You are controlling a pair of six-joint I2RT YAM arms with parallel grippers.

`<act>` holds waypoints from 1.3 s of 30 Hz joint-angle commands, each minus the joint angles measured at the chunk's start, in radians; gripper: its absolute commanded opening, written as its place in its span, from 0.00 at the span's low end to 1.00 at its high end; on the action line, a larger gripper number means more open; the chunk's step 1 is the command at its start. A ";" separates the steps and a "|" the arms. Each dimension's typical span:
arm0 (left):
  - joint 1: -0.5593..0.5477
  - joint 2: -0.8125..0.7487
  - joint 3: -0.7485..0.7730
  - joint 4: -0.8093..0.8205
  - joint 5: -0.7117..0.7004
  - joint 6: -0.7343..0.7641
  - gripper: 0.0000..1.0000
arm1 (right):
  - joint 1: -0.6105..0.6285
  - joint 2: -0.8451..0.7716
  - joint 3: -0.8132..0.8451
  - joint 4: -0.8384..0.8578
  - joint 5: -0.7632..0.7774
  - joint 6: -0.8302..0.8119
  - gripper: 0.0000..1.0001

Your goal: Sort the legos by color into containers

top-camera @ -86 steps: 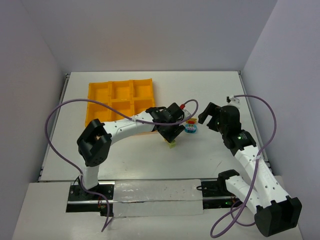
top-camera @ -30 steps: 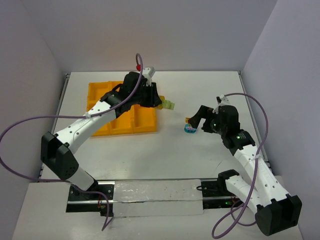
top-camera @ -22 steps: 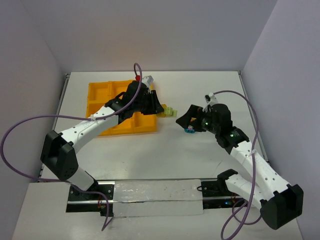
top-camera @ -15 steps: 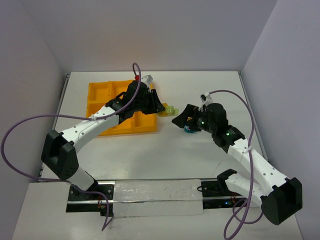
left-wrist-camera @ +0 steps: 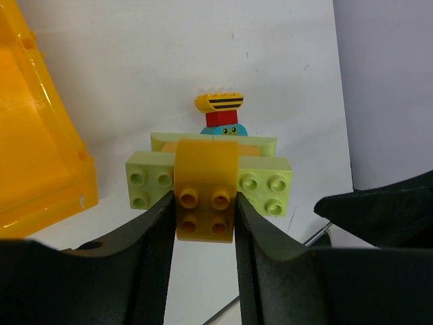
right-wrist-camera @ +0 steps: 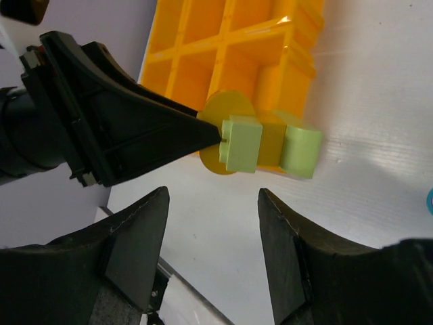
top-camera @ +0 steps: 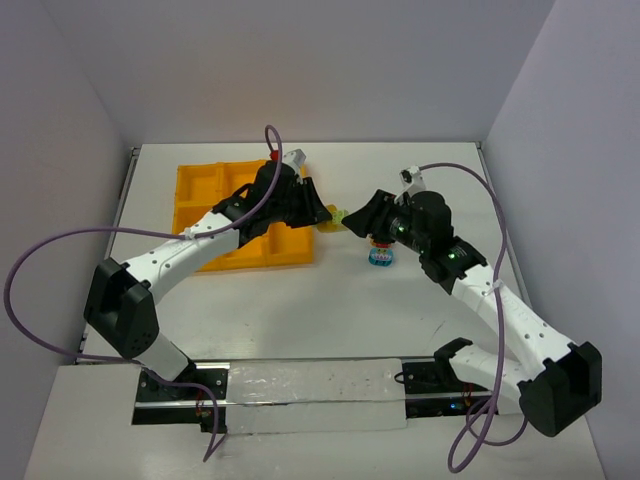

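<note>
The left gripper (left-wrist-camera: 203,215) is clamped on a yellow brick (left-wrist-camera: 206,169), one finger on each side of it. This brick sits on top of a longer lime green brick (left-wrist-camera: 267,186), which sticks out past the fingers on both sides. In the left wrist view a second lime green piece (left-wrist-camera: 169,141) shows behind it. This joined cluster is held just off the right edge of the orange-yellow tray (top-camera: 184,200).

The right gripper (right-wrist-camera: 213,203) faces the cluster from the other side, its two fingers spread well apart. The right wrist view shows the cluster a little beyond the fingertips, not between them, with the tray's square compartments behind it.

A small stack of legos (top-camera: 381,252) stands on the white worktop (top-camera: 400,330), just below the right gripper in the top view. It has a light blue brick at the bottom, a red one in the middle and a yellow piece with black stripes on top. It stands apart from the tray and from the held cluster
</note>
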 commanded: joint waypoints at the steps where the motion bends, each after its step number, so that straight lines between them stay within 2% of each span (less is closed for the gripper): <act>1: 0.000 0.003 -0.001 0.058 0.027 -0.010 0.00 | 0.008 0.059 0.055 0.065 0.026 -0.011 0.63; 7: 0.000 -0.002 -0.011 0.062 0.032 -0.004 0.00 | 0.011 0.117 0.065 0.089 0.012 -0.015 0.62; 13: 0.000 0.007 -0.010 0.061 0.033 0.002 0.00 | 0.016 0.148 0.077 0.103 -0.005 -0.023 0.53; 22: -0.001 0.008 -0.013 0.063 0.037 0.005 0.00 | 0.023 0.193 0.093 0.109 -0.011 -0.024 0.45; 25: 0.000 0.003 -0.017 0.060 0.030 0.008 0.00 | 0.028 0.201 0.097 0.110 -0.008 -0.019 0.34; 27: -0.001 0.001 -0.023 0.060 0.026 0.008 0.00 | 0.028 0.202 0.100 0.109 -0.004 -0.014 0.20; 31: -0.002 -0.011 -0.041 0.072 0.017 0.007 0.00 | 0.028 0.198 0.105 0.106 -0.003 0.020 0.00; 39: -0.002 -0.071 -0.109 0.117 -0.052 -0.002 0.00 | 0.023 0.190 0.065 0.203 -0.056 0.171 0.00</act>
